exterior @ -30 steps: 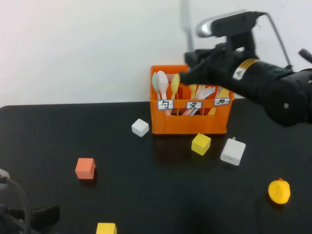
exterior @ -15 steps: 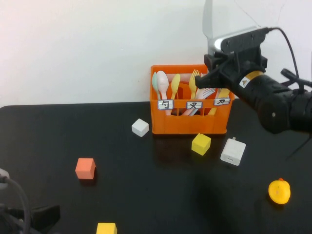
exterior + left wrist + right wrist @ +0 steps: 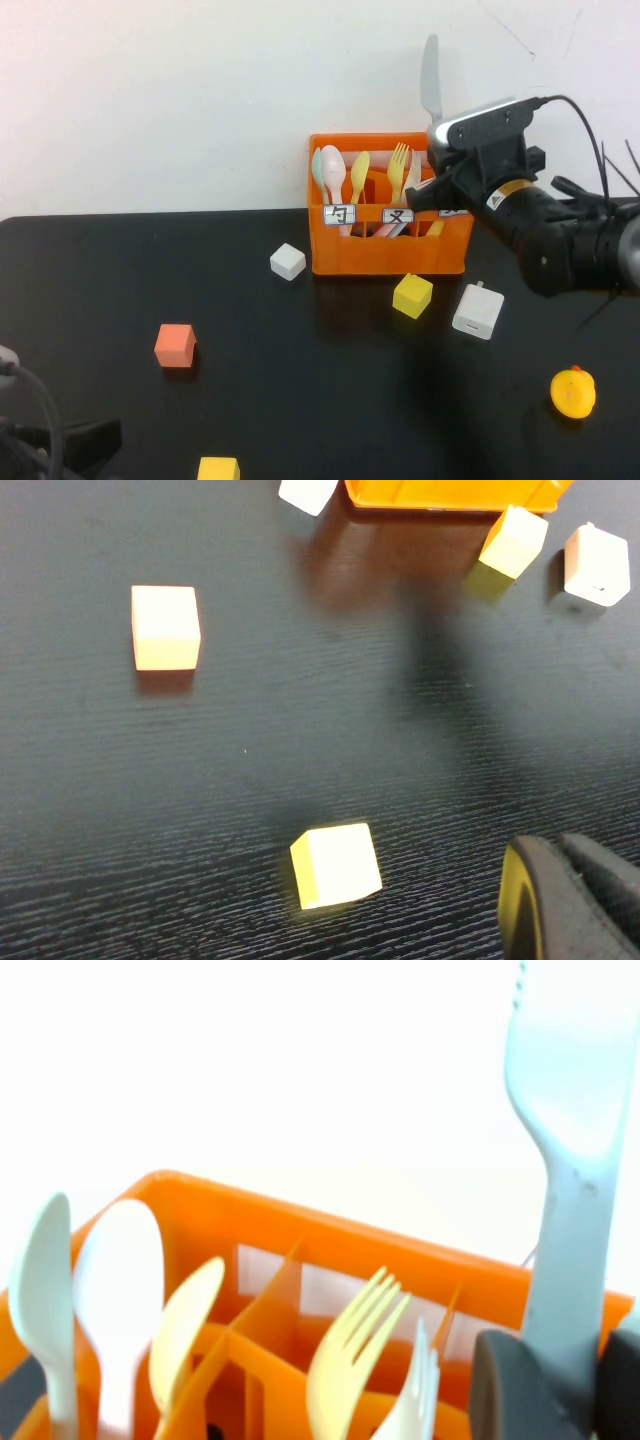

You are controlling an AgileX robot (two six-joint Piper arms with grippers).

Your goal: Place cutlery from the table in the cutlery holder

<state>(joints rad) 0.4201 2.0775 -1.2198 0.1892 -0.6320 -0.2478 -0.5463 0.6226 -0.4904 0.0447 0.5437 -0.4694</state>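
Observation:
The orange cutlery holder stands at the back of the black table, with spoons in its left compartment and forks in the middle one. My right gripper is over its right compartment, shut on the light grey knife, which it holds upright with the blade up. In the right wrist view the fingers pinch the knife's handle in front of the holder. The arm hides most of the right compartment, and only the lower part of the pale yellow knife is visible. My left gripper is shut and empty, raised at the near left.
A white cube, a yellow cube and a white charger block lie in front of the holder. An orange-pink cube, another yellow cube and a yellow duck lie nearer.
My right gripper has carried the grey knife rightward from over the holder's middle to its right end, and lowered it. The left arm has not moved.

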